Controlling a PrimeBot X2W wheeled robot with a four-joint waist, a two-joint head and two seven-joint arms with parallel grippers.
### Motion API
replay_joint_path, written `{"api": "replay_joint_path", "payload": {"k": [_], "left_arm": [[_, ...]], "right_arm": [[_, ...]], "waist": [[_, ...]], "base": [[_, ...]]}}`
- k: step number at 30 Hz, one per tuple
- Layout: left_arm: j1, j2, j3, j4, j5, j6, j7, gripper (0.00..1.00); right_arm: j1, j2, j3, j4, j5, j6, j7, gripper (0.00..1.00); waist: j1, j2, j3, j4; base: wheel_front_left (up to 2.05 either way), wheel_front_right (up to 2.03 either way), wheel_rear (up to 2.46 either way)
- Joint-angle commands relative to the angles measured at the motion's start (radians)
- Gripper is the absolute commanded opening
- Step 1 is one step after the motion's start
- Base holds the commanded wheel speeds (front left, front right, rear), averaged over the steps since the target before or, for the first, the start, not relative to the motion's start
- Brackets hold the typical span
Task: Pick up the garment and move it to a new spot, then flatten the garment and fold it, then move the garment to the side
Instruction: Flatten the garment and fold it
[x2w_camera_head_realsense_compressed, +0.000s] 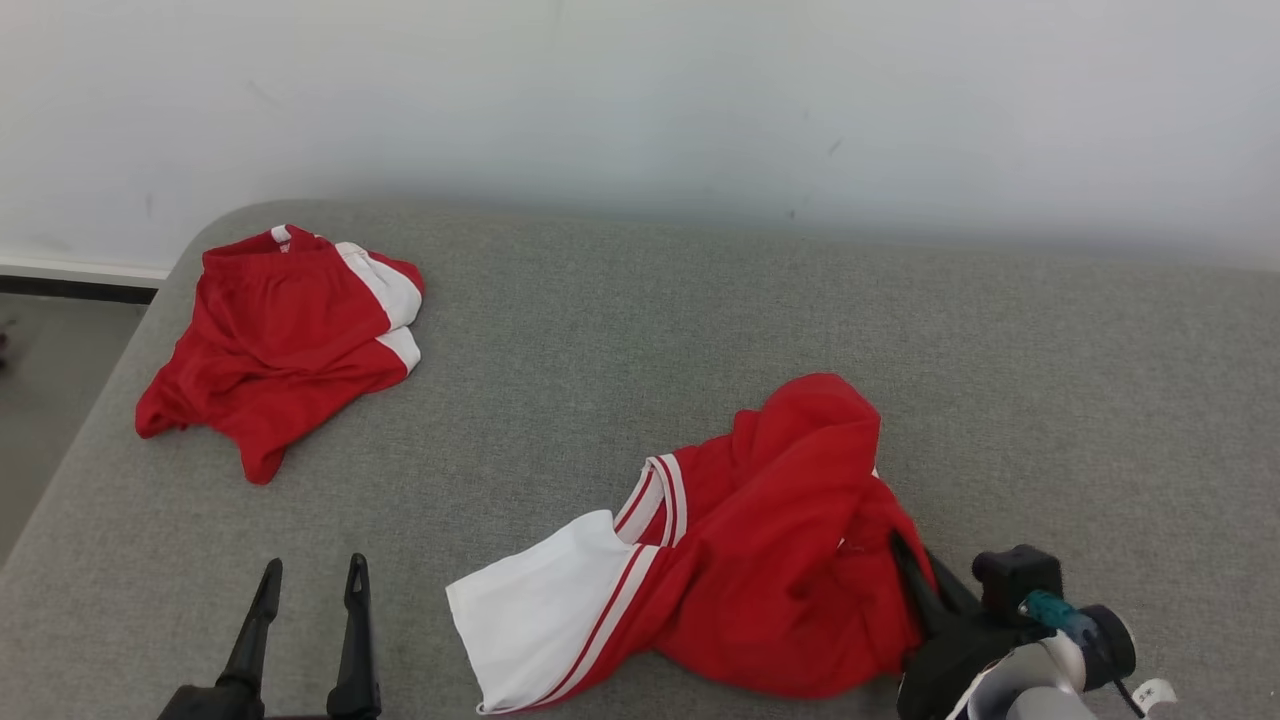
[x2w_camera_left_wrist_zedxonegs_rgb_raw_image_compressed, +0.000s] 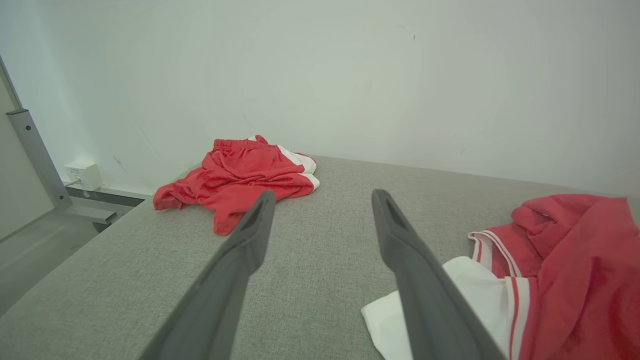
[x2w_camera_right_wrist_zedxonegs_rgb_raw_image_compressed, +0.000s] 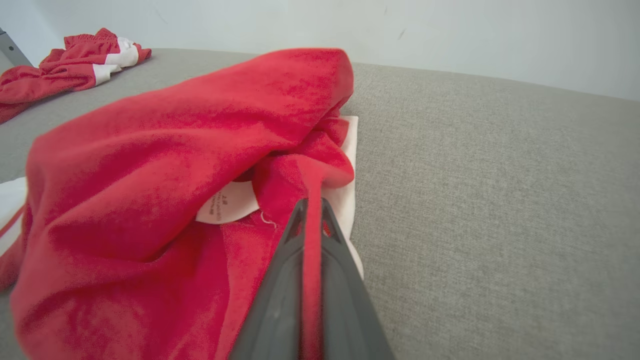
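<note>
Grey padded surface (x2w_camera_head_realsense_compressed: 700, 330) runs out ahead of both grippers to a pale wall (x2w_camera_head_realsense_compressed: 640, 100). The garment (x2w_camera_head_realsense_compressed: 770, 560), a red top with a white panel and red-and-white striped trim, lies crumpled on the surface. Its bulk sits directly ahead of and around the right gripper (x2w_camera_right_wrist_zedxonegs_rgb_raw_image_compressed: 312, 207), and its white panel spreads toward the left gripper's side. Red shorts (x2w_camera_head_realsense_compressed: 280, 340) with white side panels lie bunched well beyond the left gripper (x2w_camera_head_realsense_compressed: 313, 565), ahead and a little to its outer side, near the far corner of the surface and well apart from the garment. Left gripper hovers well above bare grey fabric with its fingers spread wide and nothing between them; the garment's white edge lies just beside its right finger in the left wrist view. Right gripper has its fingers pressed together on a narrow fold of the garment's red cloth, and a strip of red shows between them. A small white label (x2w_camera_right_wrist_zedxonegs_rgb_raw_image_compressed: 225, 207) with print too small to read sits just left of the right fingertips.
</note>
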Motion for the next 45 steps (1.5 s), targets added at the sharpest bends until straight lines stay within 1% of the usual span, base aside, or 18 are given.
{"api": "replay_joint_path", "payload": {"k": [1,5,6,9,10,13,17,18,19,21,24,28,32,39,45], "left_arm": [[-0.012,-0.002,0.005,0.004,-0.004,0.000,-0.003,1.00],[-0.008,-0.003,0.012,0.003,-0.005,0.002,-0.004,1.00],[-0.005,-0.003,0.014,0.001,-0.007,0.003,-0.004,1.00],[-0.006,-0.004,0.014,0.000,-0.009,0.004,-0.003,1.00],[-0.006,-0.004,0.014,0.000,-0.009,0.004,-0.003,1.00],[-0.009,-0.004,0.011,0.000,-0.011,0.004,-0.003,1.00],[-0.007,-0.004,0.007,-0.003,-0.013,0.004,-0.003,1.00],[-0.006,-0.004,0.007,-0.004,-0.014,0.004,-0.003,1.00],[-0.004,-0.004,0.007,-0.003,-0.015,0.005,-0.003,1.00],[-0.001,-0.004,0.011,-0.004,-0.016,0.006,-0.004,1.00],[0.003,-0.004,0.019,-0.008,-0.010,0.006,-0.003,1.00],[0.002,-0.004,0.027,-0.012,-0.002,0.007,-0.003,1.00],[0.009,-0.005,0.026,-0.019,0.004,0.007,-0.003,1.00],[0.007,-0.004,0.027,-0.008,0.005,0.004,-0.003,1.00],[0.016,-0.004,0.027,-0.003,0.007,0.001,-0.003,1.00]], "right_arm": [[-0.034,-0.018,-0.011,0.020,0.015,-0.002,-0.028,0.00],[-0.085,-0.056,-0.057,0.015,0.026,-0.002,-0.073,0.00],[-0.104,-0.078,-0.091,-0.005,0.029,-0.002,-0.084,0.00],[-0.111,-0.106,-0.142,-0.042,0.030,-0.002,-0.091,0.00],[-0.111,-0.106,-0.142,-0.042,0.030,-0.002,-0.091,0.00],[-0.091,-0.122,-0.205,-0.064,0.033,-0.002,-0.092,0.00],[-0.035,-0.112,-0.262,-0.054,0.031,-0.002,-0.092,0.00],[-0.028,-0.110,-0.269,-0.054,0.023,-0.002,-0.092,0.21],[-0.021,-0.106,-0.276,-0.057,0.020,-0.002,-0.093,1.00],[-0.008,-0.098,-0.294,-0.073,0.011,-0.002,-0.093,1.00],[0.014,-0.080,-0.328,-0.145,-0.004,-0.002,-0.094,1.00],[0.050,-0.053,-0.343,-0.256,-0.024,-0.002,-0.092,1.00],[0.100,-0.030,-0.333,-0.356,-0.033,-0.002,-0.092,1.00],[0.208,-0.001,-0.305,-0.487,-0.046,-0.002,-0.092,1.00],[0.303,0.028,-0.285,-0.556,-0.056,-0.002,-0.092,1.00]], "waist": [[-0.0002,0.0000,0.001,-0.001],[-0.0002,0.0000,-0.002,-0.016],[-0.0002,0.0000,-0.003,-0.025],[-0.0002,0.0000,-0.003,-0.034],[-0.0002,0.0000,-0.003,-0.034],[-0.0002,0.0000,-0.002,-0.037],[-0.0002,0.0000,0.002,-0.036],[-0.0002,0.0000,0.003,-0.036],[-0.0002,0.0000,0.004,-0.037],[-0.0002,0.0000,0.005,-0.042],[-0.0002,0.0000,0.004,-0.054],[-0.0002,0.0000,-0.002,-0.073],[-0.0002,0.0000,-0.007,-0.096],[-0.0002,0.0000,-0.022,-0.124],[-0.0002,0.0000,-0.038,-0.135]], "base": [[0.00,0.00,0.00],[0.00,0.00,0.00],[0.00,0.00,0.00],[0.00,0.00,0.00],[0.00,0.00,0.00],[0.00,0.00,0.00],[0.00,0.00,0.00],[0.00,0.00,0.00],[0.00,0.00,0.00],[0.00,0.00,0.00],[0.00,0.00,0.00],[0.00,0.00,0.00],[0.00,0.00,0.00],[0.00,0.00,0.00],[0.00,0.00,0.00]]}}
